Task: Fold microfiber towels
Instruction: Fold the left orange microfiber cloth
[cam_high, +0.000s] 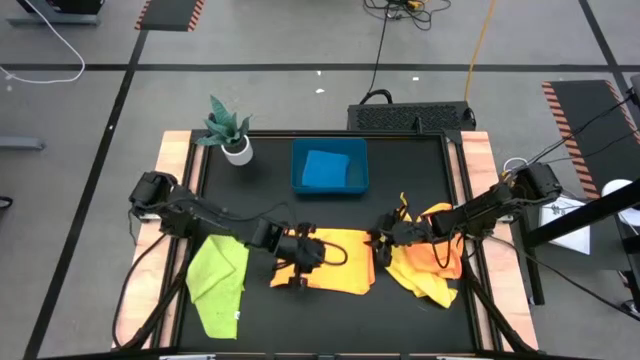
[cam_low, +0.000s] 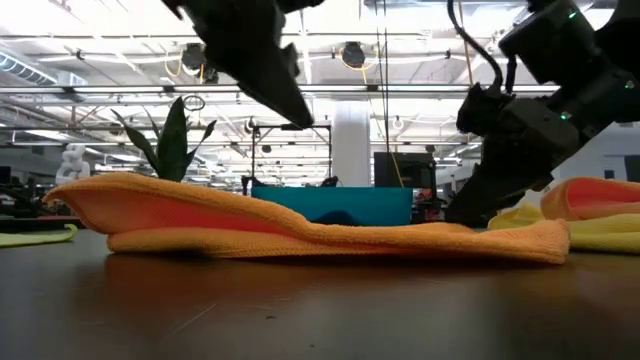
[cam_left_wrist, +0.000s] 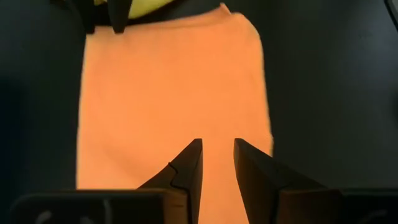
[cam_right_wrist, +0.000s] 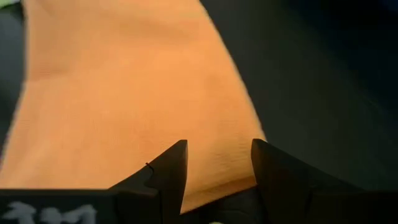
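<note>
Black table (cam_high: 270, 330) on a grey, taped floor. At the far edge: plant (cam_high: 228, 128) in a white pot, and a blue tray (cam_high: 329, 187) holding a blue towel (cam_high: 325, 169). Near the front, centre: orange towel (cam_high: 335, 260), folded into a flat band. Left of it: green towel (cam_high: 218, 280), loosely laid. Right: heap of orange and yellow towels (cam_high: 430, 268). Left gripper (cam_high: 300, 262) over the orange towel's left end, fingers (cam_left_wrist: 186, 171) slightly apart, holding nothing. Right gripper (cam_high: 378, 243) at the towel's right end, fingers (cam_right_wrist: 169, 168) apart above the cloth, empty.
</note>
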